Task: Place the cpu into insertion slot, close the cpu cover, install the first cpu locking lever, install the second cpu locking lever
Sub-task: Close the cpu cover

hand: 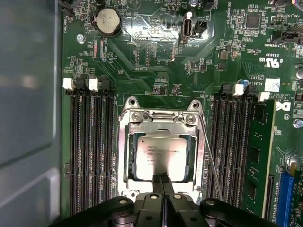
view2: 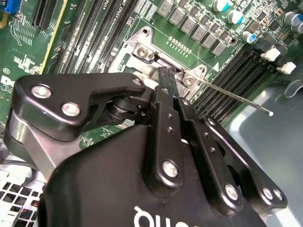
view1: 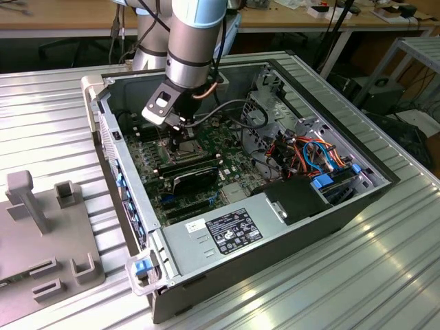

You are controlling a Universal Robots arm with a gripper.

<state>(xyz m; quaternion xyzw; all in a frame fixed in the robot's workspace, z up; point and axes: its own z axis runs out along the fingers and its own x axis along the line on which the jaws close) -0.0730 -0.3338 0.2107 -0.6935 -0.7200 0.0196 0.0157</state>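
- A ribbed metal surface (view1: 385, 275) carries an open computer case (view1: 227, 275), which bears a printed label (view1: 234, 230).
- The cpu (hand: 161, 153) lies in the insertion slot (hand: 129, 161), framed by the cpu cover (hand: 161, 122).
- The claw (hand: 164, 178), fingers together, tips at the cpu's edge.

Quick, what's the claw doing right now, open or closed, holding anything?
Claw: closed, tips together at the edge of the cpu; it holds nothing.
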